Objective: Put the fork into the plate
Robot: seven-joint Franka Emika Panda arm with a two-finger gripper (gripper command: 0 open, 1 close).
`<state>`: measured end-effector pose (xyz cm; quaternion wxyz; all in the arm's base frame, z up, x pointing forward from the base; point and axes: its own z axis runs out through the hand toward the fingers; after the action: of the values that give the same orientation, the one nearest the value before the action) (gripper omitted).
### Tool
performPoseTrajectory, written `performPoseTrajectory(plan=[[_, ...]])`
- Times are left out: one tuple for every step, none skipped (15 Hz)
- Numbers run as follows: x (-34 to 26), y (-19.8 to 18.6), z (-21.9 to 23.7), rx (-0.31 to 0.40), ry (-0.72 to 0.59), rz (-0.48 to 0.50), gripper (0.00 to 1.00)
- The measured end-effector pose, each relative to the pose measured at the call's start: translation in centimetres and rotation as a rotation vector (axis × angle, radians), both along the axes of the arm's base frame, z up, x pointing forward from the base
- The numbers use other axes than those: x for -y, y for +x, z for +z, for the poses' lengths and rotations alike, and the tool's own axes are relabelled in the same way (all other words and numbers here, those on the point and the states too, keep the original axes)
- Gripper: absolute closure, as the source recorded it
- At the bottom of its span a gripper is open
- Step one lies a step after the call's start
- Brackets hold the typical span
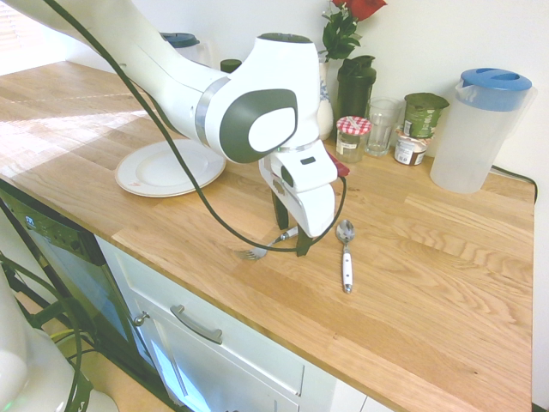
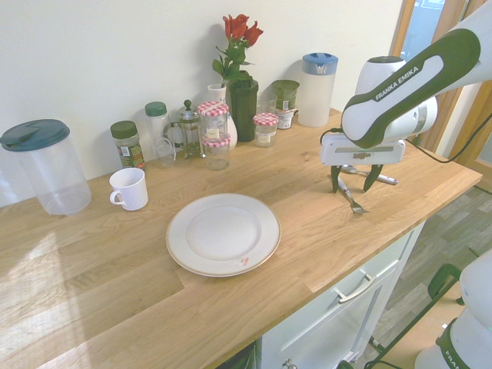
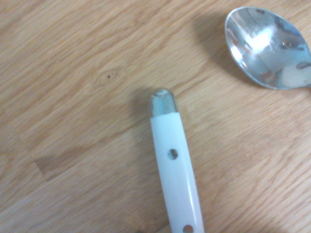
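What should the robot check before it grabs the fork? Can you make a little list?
1. Gripper open: ok, its two dark fingers stand apart.
2. Gripper pointing down over the fork: ok, fingers on either side of the handle.
3. Fork lying flat on the counter: ok.
4. Spoon out of the way: ok, it lies beside the fork, apart from it.
5. Plate free for the fork: ok, nothing lies on it.
6. Fingers low enough to grip: ok.
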<state>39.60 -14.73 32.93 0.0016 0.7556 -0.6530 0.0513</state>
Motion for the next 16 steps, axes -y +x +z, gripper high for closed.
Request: performPoseTrajectory(plan=[[0.0, 0.0, 0.0, 0.0, 0.001, -0.001, 1.0], [0.0, 0.0, 0.0, 0.0, 0.002, -0.001, 1.0], [-0.1, 0.0, 0.0, 0.0, 0.002, 0.0, 1.0], [-0.1, 0.1, 0.0, 0.001, 0.003, 0.0, 1.0], [-0.2, 0.1, 0.0, 0.0, 0.004, 0.0, 1.0], [-0.2, 0.1, 0.0, 0.0, 0.005, 0.0, 1.0], [-0.3, 0.1, 0.0, 0.0, 0.006, 0.001, 1.0], [-0.4, 0.1, 0.0, 0.001, 0.008, 0.001, 1.0], [-0.5, 0.2, 0.0, 0.001, 0.01, 0.003, 1.0], [-0.6, 0.2, 0.0, 0.001, 0.011, 0.006, 1.0], [-0.8, 0.3, 0.0, 0.001, 0.012, 0.011, 1.0], [-1.0, 0.3, 0.0, 0.001, 0.012, 0.015, 1.0], [-1.2, 0.4, 0.0, 0.001, 0.012, 0.019, 1.0], [-1.3, 0.5, 0.0, 0.001, 0.012, 0.022, 1.0], [-1.4, 0.5, 0.0, 0.002, 0.013, 0.023, 1.0], [-1.4, 0.5, 0.0, 0.003, 0.013, 0.023, 1.0]])
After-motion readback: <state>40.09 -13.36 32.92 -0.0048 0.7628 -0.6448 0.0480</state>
